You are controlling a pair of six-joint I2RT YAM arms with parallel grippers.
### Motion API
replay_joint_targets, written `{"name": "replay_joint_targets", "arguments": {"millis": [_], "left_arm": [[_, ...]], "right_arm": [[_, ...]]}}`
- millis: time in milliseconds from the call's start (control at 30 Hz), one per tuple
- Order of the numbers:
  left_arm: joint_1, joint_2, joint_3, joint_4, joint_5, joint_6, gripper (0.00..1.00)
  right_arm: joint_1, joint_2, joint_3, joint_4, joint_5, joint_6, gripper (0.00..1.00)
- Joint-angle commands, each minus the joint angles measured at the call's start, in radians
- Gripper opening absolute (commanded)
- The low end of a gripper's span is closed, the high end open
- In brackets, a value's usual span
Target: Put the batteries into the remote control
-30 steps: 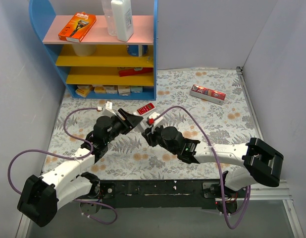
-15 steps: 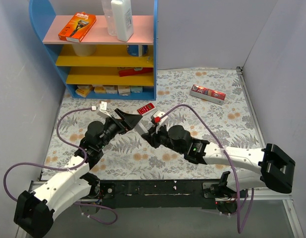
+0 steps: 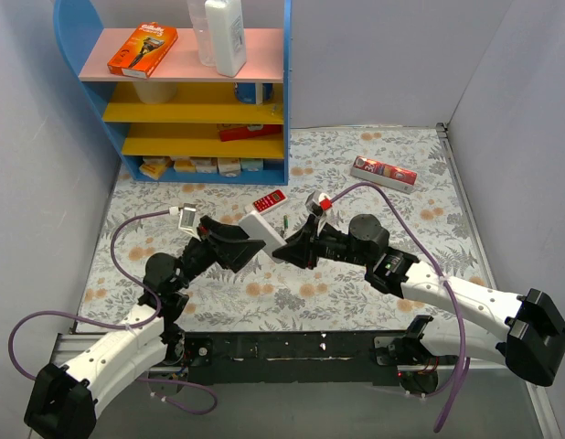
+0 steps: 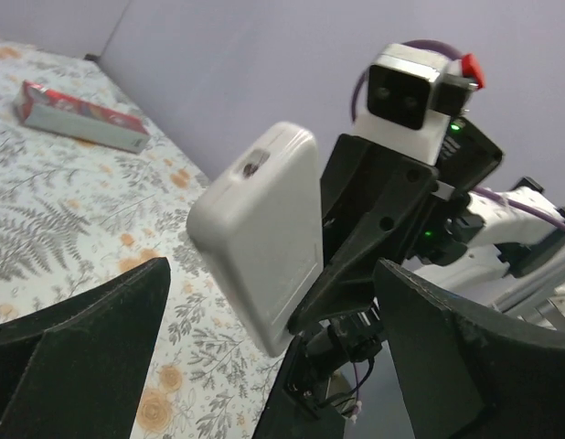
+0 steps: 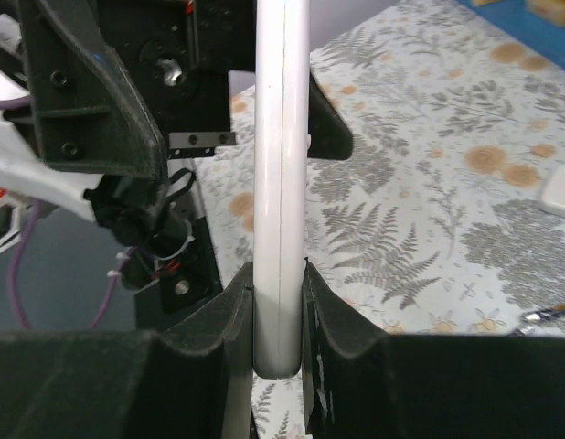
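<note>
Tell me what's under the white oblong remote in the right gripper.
Only floral tablecloth shows beneath the white oblong remote, held raised by the right gripper; directly below is hidden.

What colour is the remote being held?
The remote is plain white, clearest in the left wrist view.

remote control (image 3: 258, 224) 1 | red remote (image 3: 270, 199) 1 | battery (image 3: 285, 222) 1 | red box (image 3: 383, 172) 1 | shelf (image 3: 286, 101) 1

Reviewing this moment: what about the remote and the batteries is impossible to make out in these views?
- Face and battery bay of the remote control: the left wrist view shows only its plain back, and the right wrist view shows it edge-on in the right end effector.
- The batteries: in the top view, just a green speck beside the remote, too small to count.
- A slim item: cut off by the right wrist view's right edge, unidentifiable.
</note>
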Motion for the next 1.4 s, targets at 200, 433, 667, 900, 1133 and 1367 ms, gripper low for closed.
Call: {"name": "replay_joint_targets", "arguments": {"millis": [200, 433, 667, 900, 1133, 1367], "left_arm": [[0.007, 0.065, -0.03, 0.373, 0.163, -0.081, 0.89], [0.007, 0.086, -0.037, 0.44, 0.18, -0.116, 0.72], [0.007, 0.102, -0.037, 0.443, 0.172, -0.126, 0.42], [0.009, 0.082, -0.055, 0.385, 0.108, -0.095, 0.0], [0.007, -0.03, -0.142, 0.316, -0.107, -0.086, 0.0], [0.009, -0.043, -0.218, 0.362, -0.217, -0.187, 0.0]], "right_arm": [[-0.025, -0.004, -0.009, 0.164, -0.285, 0.101, 0.01], [-0.044, 0.005, -0.022, 0.199, -0.319, 0.13, 0.01], [-0.054, 0.033, -0.032, 0.244, -0.339, 0.159, 0.01], [-0.057, 0.047, -0.027, 0.224, -0.286, 0.162, 0.17], [-0.053, 0.005, -0.074, 0.244, -0.113, 0.225, 0.74], [-0.019, 0.054, -0.171, 0.431, 0.007, 0.382, 0.76]]}}
